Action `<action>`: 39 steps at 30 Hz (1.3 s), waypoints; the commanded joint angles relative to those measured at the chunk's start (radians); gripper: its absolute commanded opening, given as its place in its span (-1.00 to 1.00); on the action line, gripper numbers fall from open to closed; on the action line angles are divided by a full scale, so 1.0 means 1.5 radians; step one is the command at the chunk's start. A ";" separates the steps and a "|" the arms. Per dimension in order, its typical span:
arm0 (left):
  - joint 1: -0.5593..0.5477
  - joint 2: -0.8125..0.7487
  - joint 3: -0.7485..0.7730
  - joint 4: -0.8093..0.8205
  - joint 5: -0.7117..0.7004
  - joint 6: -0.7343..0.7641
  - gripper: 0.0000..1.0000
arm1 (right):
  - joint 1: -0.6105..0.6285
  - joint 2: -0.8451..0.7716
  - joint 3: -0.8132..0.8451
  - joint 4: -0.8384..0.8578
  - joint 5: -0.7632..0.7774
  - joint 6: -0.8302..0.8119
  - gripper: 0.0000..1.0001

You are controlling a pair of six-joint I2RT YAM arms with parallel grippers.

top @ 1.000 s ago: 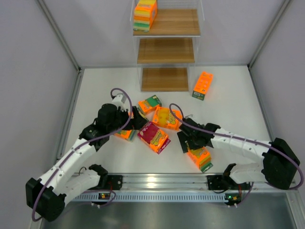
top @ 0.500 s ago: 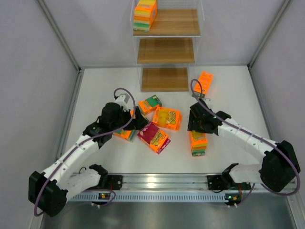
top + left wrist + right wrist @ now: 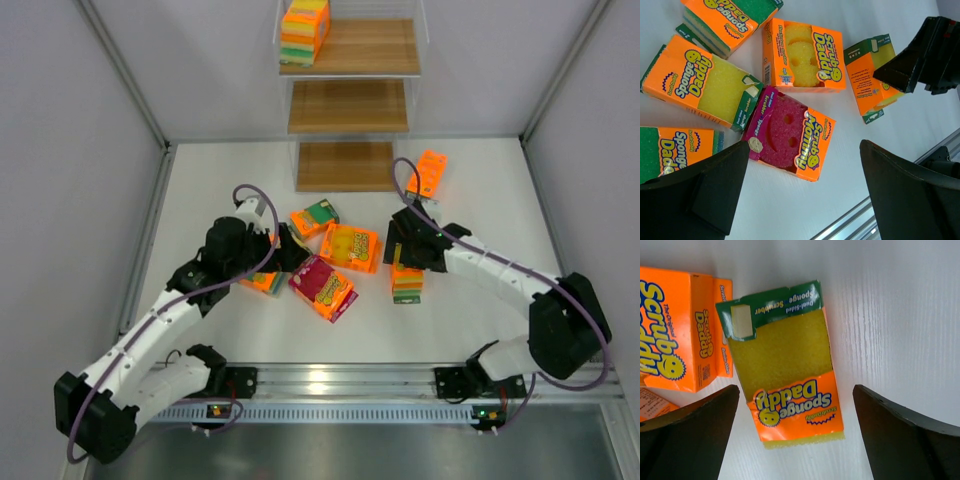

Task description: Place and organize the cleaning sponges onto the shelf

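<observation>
While both arms reach over the table [image 3: 200, 190], the left gripper [image 3: 805, 145] is seen spread wide above the magenta pack [image 3: 785, 132], with nothing pinched. The right gripper [image 3: 796, 387] is likewise spread. Its fingers [image 3: 685, 430] are set either side of a yellow-faced Sponge Daddy pack [image 3: 782, 355] lying flat on the table, apparently untouched (contact is hard to judge here). A yellow Scrub Daddy pack [image 3: 350, 246] is found just beside it. Another orange pack [image 3: 428, 172] is seen near the shelf [image 3: 350, 105], and a stack of packs [image 3: 304, 28] is placed at the top board's left end.
</observation>
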 commanded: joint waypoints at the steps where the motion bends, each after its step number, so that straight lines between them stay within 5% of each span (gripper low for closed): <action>1: -0.003 -0.020 0.011 0.012 -0.003 0.006 0.96 | 0.028 -0.084 -0.041 0.037 0.003 0.027 0.99; 18: -0.002 -0.049 0.018 0.012 -0.046 0.038 0.96 | 0.092 -0.043 -0.125 0.176 0.109 0.000 0.99; 21: -0.003 -0.048 0.014 0.012 -0.044 0.038 0.96 | 0.092 -0.032 -0.144 0.249 0.097 0.004 0.74; 25: -0.003 -0.053 0.015 0.011 -0.057 0.041 0.96 | 0.095 -0.033 -0.119 0.236 0.102 0.037 0.05; 28: -0.003 -0.065 0.020 0.001 -0.104 0.038 0.96 | 0.123 -0.132 -0.087 0.229 0.108 -0.002 0.00; 34: -0.001 -0.071 0.032 -0.010 -0.199 0.030 0.96 | 0.124 -0.190 0.121 0.236 0.074 -0.214 -0.04; 39: 0.000 -0.046 0.043 -0.010 -0.225 0.042 0.96 | 0.123 -0.005 0.470 0.226 0.087 -0.382 -0.04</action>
